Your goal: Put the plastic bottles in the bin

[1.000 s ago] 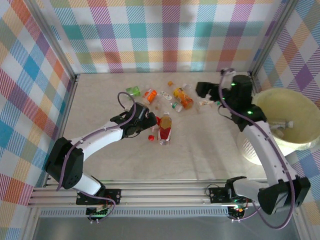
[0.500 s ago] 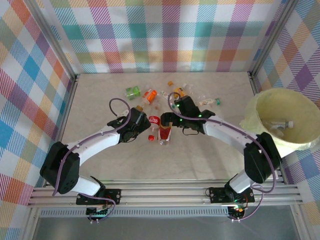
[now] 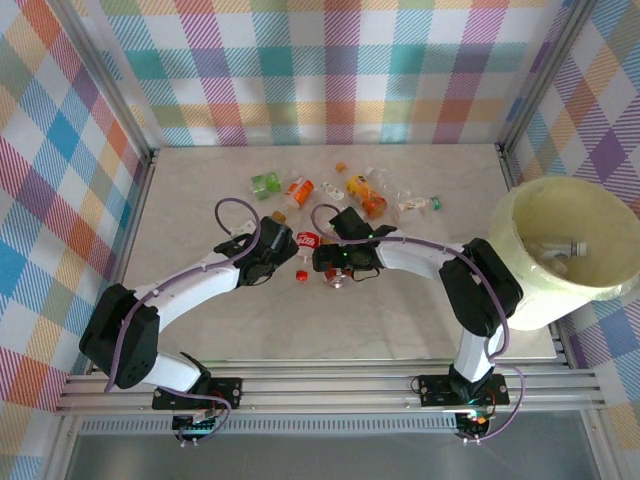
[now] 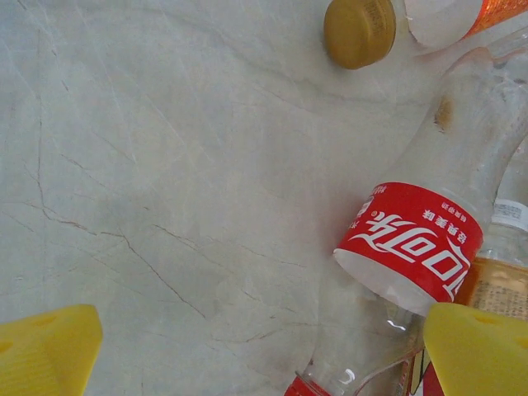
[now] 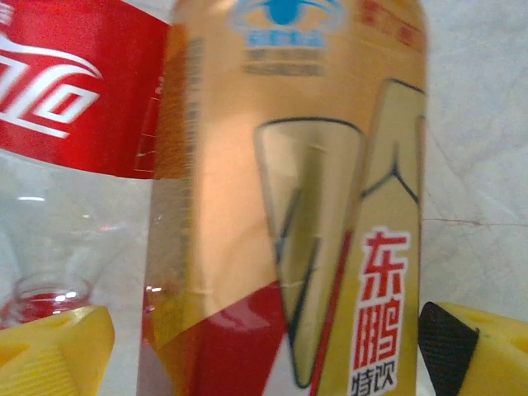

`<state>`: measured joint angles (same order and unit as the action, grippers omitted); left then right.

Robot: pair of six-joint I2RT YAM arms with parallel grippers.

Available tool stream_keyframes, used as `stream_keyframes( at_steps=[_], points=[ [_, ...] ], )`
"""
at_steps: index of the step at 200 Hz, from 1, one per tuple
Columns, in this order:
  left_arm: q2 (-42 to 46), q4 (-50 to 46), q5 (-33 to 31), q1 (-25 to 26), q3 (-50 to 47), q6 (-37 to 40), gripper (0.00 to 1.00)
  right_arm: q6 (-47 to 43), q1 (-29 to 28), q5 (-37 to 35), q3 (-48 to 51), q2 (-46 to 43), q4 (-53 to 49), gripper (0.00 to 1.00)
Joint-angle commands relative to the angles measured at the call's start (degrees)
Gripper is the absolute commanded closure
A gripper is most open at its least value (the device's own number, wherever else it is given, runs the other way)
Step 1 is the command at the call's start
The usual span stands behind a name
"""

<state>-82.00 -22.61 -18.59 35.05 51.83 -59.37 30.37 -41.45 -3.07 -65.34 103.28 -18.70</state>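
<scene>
From above, the big pale yellow bin (image 3: 520, 205) sits at the right side of the table (image 3: 200, 200). A couple of bottles (image 3: 562, 245) lie inside it. More plastic bottles lie in a loose bunch near the back of the table, among them a green one (image 3: 265, 182) and an orange one (image 3: 298, 189). The left gripper (image 3: 288, 243) is low over the table, just beside a cola bottle (image 3: 308, 240) with a red label. The right gripper (image 3: 328, 262) reaches in from the right and is down over a gold bottle (image 3: 335, 279). The two grippers are close together. A little red cap (image 3: 301, 274) lies loose near them.

In the left wrist view, the left gripper's yellow fingers (image 4: 45, 351) are wide apart and hold nothing. The cola bottle lies flat by the right-hand finger. A gold cap (image 4: 359, 31) shows at the top.

In the right wrist view, the gold bottle lies between the right gripper's yellow fingers (image 5: 49, 346). The fingers are apart, one on each side. There is a small gap at one finger, so the bottle is not squeezed. The cola bottle lies right beside it.
</scene>
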Motion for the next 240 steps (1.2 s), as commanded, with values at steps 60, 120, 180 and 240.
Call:
stream_keyframes(
  at_steps=[60, 120, 180, 240],
  points=[
    [-3.0, -1.8, 0.6, -0.3, 2.0, 0.4, 0.00, -12.1, -0.4, -4.4, -2.7, 2.9, -3.8, 0.12],
    [-6.4, -2.1, 2.2, -0.1, 5.4, 2.4, 0.00, -15.6, -0.3, -3.5, -2.0, 3.8, -2.3, 0.17],
    [-6.7, 2.1, 4.9, 1.0, 6.3, 5.3, 0.00, -16.0, 1.0, -2.6, 2.9, -3.5, -0.4, 0.36],
    [-5.9, 5.6, 7.7, 2.5, 9.4, 11.1, 0.00, -17.0, 2.5, -5.3, 4.7, -14.0, 0.4, 0.38]
  ],
)
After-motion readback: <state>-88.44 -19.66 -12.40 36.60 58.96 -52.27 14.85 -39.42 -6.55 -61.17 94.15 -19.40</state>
